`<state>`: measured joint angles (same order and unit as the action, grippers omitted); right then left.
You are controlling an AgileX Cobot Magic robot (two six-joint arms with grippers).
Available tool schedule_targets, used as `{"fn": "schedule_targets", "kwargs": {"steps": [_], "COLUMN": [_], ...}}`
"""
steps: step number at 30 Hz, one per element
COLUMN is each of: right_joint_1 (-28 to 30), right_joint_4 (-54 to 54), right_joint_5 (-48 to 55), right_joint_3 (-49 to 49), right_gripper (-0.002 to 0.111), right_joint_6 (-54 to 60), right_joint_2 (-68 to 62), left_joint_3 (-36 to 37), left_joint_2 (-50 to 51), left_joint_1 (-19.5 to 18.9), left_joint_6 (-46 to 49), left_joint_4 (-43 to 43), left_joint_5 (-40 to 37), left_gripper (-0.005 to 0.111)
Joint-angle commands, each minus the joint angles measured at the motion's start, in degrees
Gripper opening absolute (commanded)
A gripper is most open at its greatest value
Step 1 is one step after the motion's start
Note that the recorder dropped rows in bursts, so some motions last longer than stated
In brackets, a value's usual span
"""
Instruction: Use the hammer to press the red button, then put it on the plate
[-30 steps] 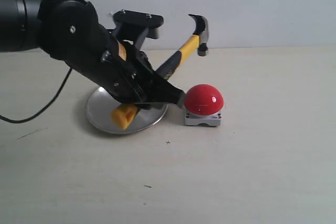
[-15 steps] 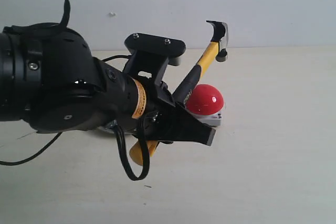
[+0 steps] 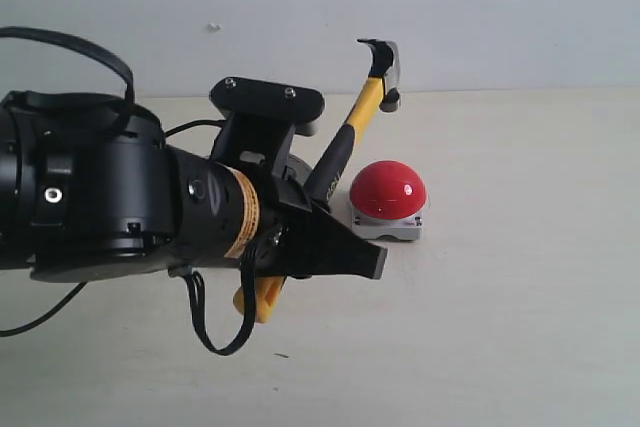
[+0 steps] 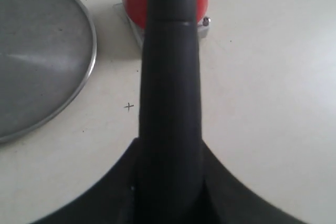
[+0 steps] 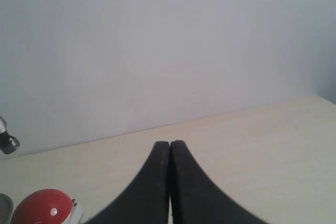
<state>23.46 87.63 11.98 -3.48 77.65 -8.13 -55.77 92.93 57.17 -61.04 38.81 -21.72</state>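
L gripper (image 3: 335, 247) grips the hammer (image 3: 352, 127) mid-handle, held off the table (image 3: 500, 297), tilted w/ head raised & clear of the red button (image 3: 388, 189), plate (image 4: 31, 61) just beside that button; R gripper (image 5: 169, 182) has jaws pressed together, holding nothing

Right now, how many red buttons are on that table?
1: the red button sits on the table beside the plate, near the raised hammer. The left arm's bulk could hide others.
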Motion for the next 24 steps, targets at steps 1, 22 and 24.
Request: {"fn": "schedule_targets", "kwargs": {"steps": [1, 22, 24], "right_joint_1": [0.3, 0.3, 0.3], "right_joint_4": [-0.1, -0.1, -0.1], "right_joint_5": [0.2, 0.1, 0.1], "right_joint_3": [0.2, 0.2, 0.2], "right_gripper": [0.0, 0.0, 0.0], "right_joint_6": [0.3, 0.3, 0.3], "right_joint_2": [0.2, 0.2, 0.2], "left_joint_3": [1.3, -2.9, -2.9], "left_joint_2": [-1.1, 3.3, 3.3], "left_joint_1": [0.2, -0.6, -0.6], "left_joint_6": [-1.4, -5.4, -5.2], "left_joint_4": [2.4, -2.3, -4.2], "left_joint_5": [7.7, 2.2, 1.0], "left_gripper": [0.0, 0.0, 0.0]}}
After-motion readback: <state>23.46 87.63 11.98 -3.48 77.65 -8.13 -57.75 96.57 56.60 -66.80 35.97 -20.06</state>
